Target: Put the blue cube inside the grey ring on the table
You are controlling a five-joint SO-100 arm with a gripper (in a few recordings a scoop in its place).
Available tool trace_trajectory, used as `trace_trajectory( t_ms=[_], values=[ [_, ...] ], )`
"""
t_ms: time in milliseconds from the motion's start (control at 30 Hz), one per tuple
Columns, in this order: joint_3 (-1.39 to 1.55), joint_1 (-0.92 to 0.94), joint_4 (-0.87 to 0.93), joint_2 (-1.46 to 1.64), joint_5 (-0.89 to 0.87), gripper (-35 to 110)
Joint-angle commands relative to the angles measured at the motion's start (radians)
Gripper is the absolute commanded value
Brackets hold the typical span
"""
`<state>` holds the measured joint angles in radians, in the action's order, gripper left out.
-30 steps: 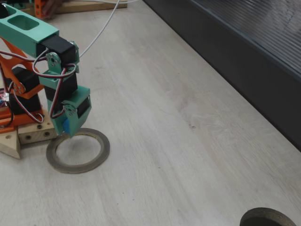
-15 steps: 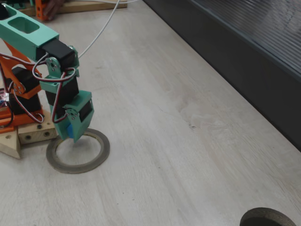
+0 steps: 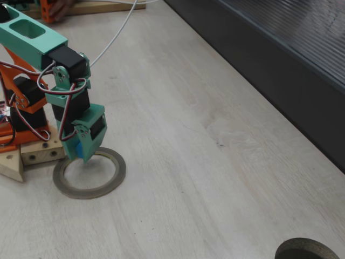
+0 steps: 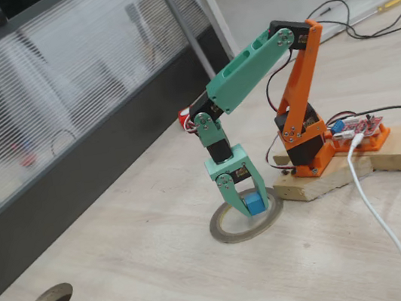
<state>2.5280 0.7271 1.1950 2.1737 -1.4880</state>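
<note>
A: We logged the gripper [image 4: 249,205] pointing down over the grey ring [image 3: 89,172], its fingers closed on the blue cube [image 4: 254,203]. The cube sat pinched between the teal fingers, low over the ring's opening.

B: Agreed. In the other fixed view we saw only a sliver of the blue cube [image 3: 79,149] between the fingers, with the gripper [image 3: 84,154] at the ring's far-left rim, next to the wooden base block [image 3: 39,152] under the arm.

A: Was the cube touching the desk [image 3: 205,140] yet?

B: We could not tell. The fingers hid its underside; it seemed to be just above the surface, or barely on it. We noted it as probably inside the ring's outline, though near the edge rather than centred.

A: So we judged the task as: pickup done, carry done, cube over the target. Left to do: set it down, open the fingers, and lift clear without nudging the ring.

B: We also recorded a round hole [image 3: 307,250] well apart at the desk's near corner, uninvolved.
</note>
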Motion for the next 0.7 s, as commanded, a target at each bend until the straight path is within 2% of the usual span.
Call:
trace_trajectory(
  t_ms=[0, 667],
  values=[
    [0.018, 0.014, -0.003, 0.014, -0.002, 1],
    [0.015, 0.014, -0.005, 0.026, -0.002, 1]
  ],
)
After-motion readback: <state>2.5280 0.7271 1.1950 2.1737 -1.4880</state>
